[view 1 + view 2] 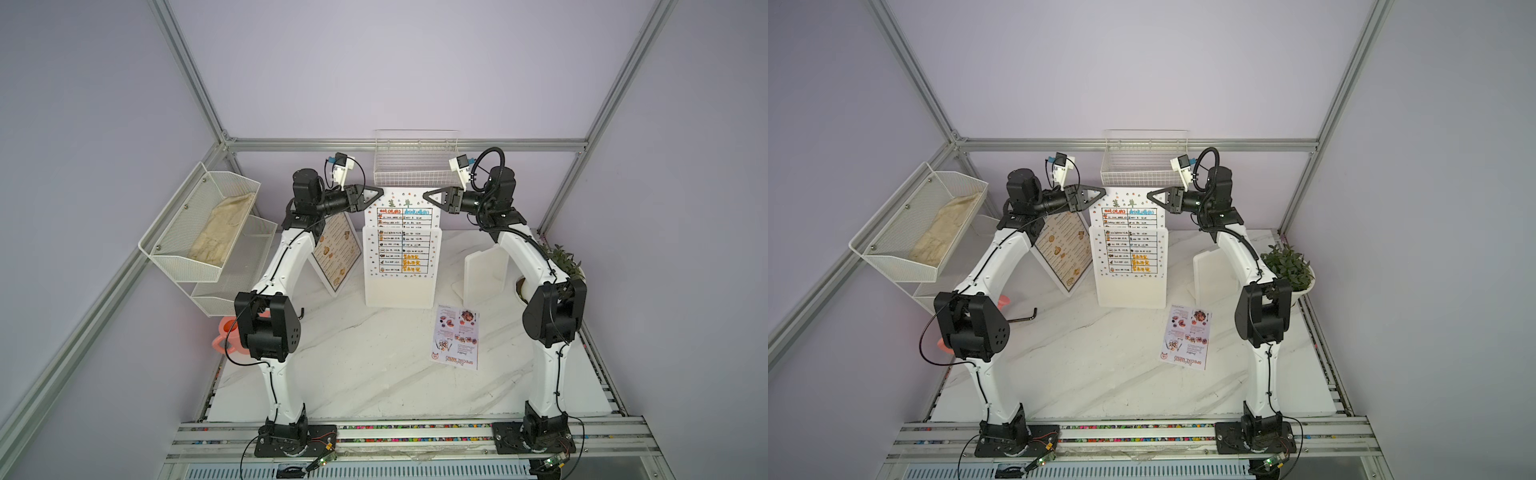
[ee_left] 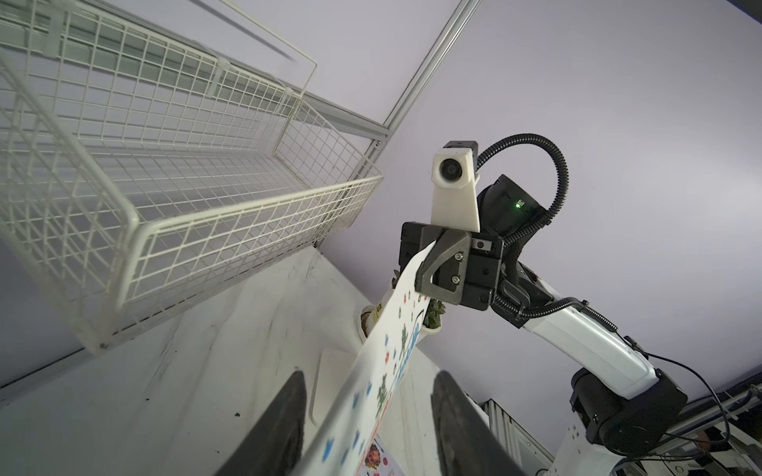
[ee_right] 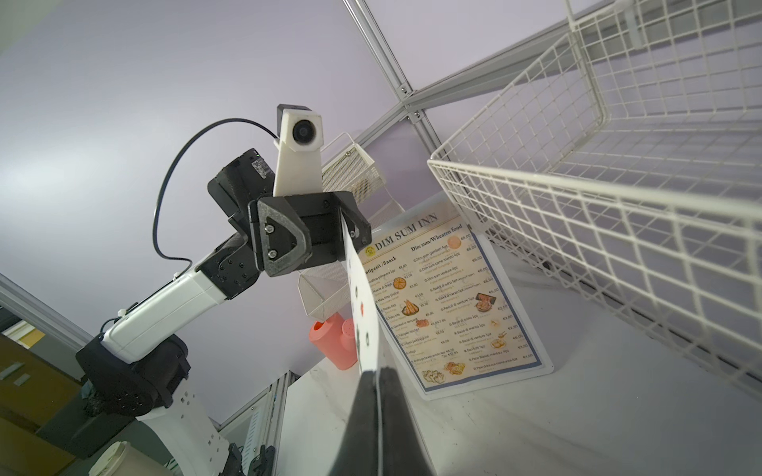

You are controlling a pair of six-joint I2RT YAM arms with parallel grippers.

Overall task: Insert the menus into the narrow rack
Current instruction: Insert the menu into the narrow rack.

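Grid-table menu (image 1: 400, 241) stands upright in the narrow rack (image 1: 401, 291) at frame centre in both top views, its upper part projecting above the rack front. Right tool (image 1: 424, 194) is pressed together on the sheet's upper right corner; the right wrist view shows the edge pinched between its fingers (image 3: 371, 412). Left tool (image 1: 380, 192) is spread, the sheet's other corner passing between its fingers (image 2: 288, 420) untouched. DIM SUM INN menu (image 1: 336, 249) leans just left of the rack. SPECIAL MENU leaflet (image 1: 456, 337) lies flat on the counter (image 1: 374, 365), lower right of the rack.
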